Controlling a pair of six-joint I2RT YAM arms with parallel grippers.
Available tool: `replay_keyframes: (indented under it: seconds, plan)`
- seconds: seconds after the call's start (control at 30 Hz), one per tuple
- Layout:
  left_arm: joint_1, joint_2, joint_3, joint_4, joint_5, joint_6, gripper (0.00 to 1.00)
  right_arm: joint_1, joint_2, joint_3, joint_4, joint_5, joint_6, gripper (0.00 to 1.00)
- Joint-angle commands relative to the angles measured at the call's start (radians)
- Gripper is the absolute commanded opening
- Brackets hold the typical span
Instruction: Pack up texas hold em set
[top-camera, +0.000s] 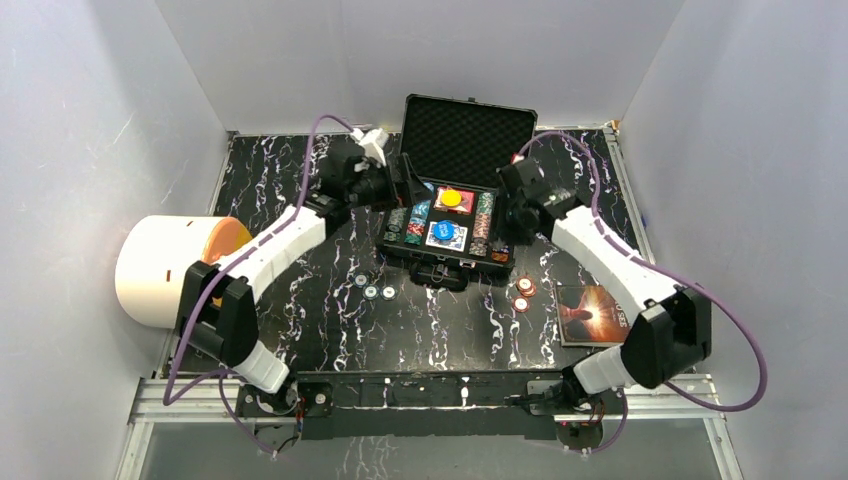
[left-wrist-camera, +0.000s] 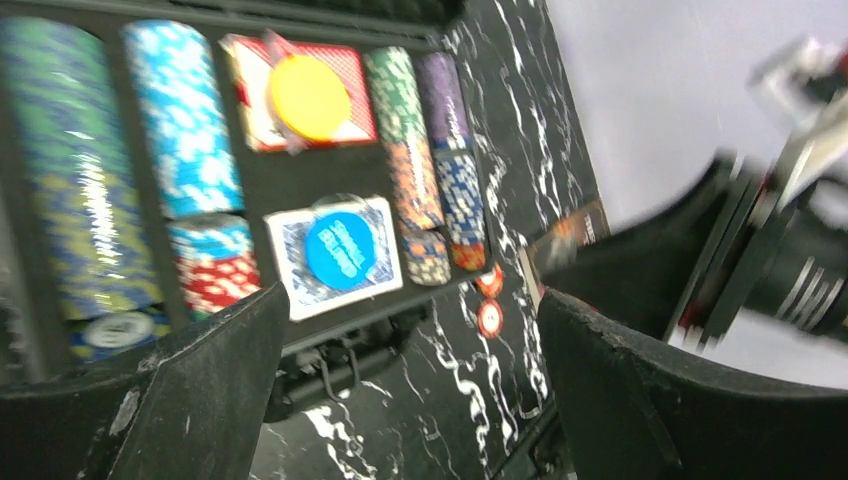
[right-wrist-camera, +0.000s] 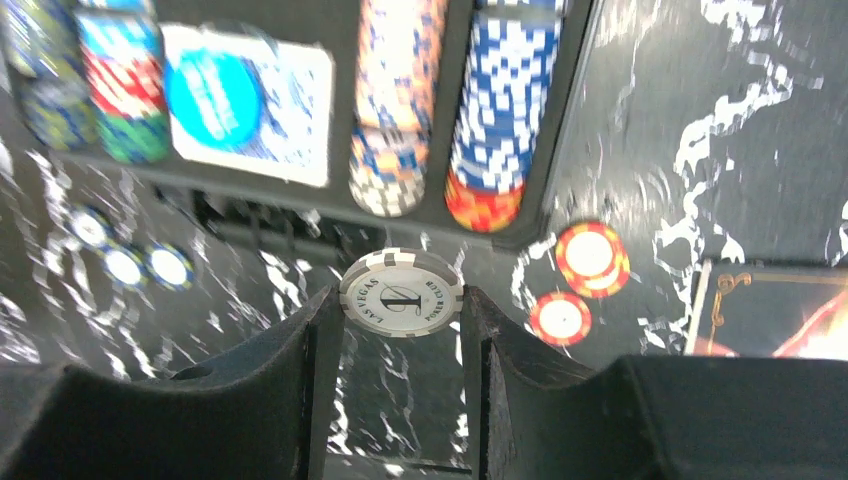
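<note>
The black case (top-camera: 446, 264) lies open at the table's middle, its foam-lined lid (top-camera: 468, 128) upright behind. Inside are rows of multicoloured chips (left-wrist-camera: 185, 120), a red deck (left-wrist-camera: 345, 75) with the yellow disc (left-wrist-camera: 309, 97) on it, and a blue deck (left-wrist-camera: 290, 270) with a blue disc on it. My right gripper (top-camera: 508, 215) is at the case's right edge; in the right wrist view it (right-wrist-camera: 400, 305) is shut on a grey-and-white chip (right-wrist-camera: 402, 290). My left gripper (top-camera: 400, 185), at the case's left side, is open and empty in the left wrist view (left-wrist-camera: 410, 315).
Three red chips (top-camera: 522, 295) lie on the table right of the case's front, and three blue chips (top-camera: 372, 290) lie left of it. A dark book (top-camera: 590, 312) lies at the right. A big white cylinder (top-camera: 165, 270) lies at the left edge.
</note>
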Motion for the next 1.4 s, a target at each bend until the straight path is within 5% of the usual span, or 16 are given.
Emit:
replay_keyframes:
  seconds: [0.0,0.17,0.33,0.87,1.2,1.37]
  plan:
    - [-0.077,-0.002,-0.094,0.185,0.057,-0.071,0.94,-0.071,0.076,0.170,-0.002,-0.056,0.059,0.39]
    - [-0.104,-0.001,-0.251,0.531,0.008,-0.254,0.90,-0.107,0.152,0.260,0.026,-0.090,0.163,0.40]
    - [-0.156,0.083,-0.249,0.676,-0.022,-0.282,0.87,-0.125,0.205,0.328,0.026,-0.151,0.285,0.41]
    - [-0.272,0.206,-0.228,0.894,-0.200,-0.287,0.80,-0.139,0.196,0.314,0.065,-0.296,0.455,0.41]
    - [-0.278,0.260,-0.192,0.943,-0.263,-0.306,0.54,-0.151,0.202,0.295,0.081,-0.366,0.461,0.42]
    - [-0.279,0.267,-0.181,0.968,-0.265,-0.310,0.52,-0.154,0.211,0.291,0.087,-0.392,0.458,0.42]
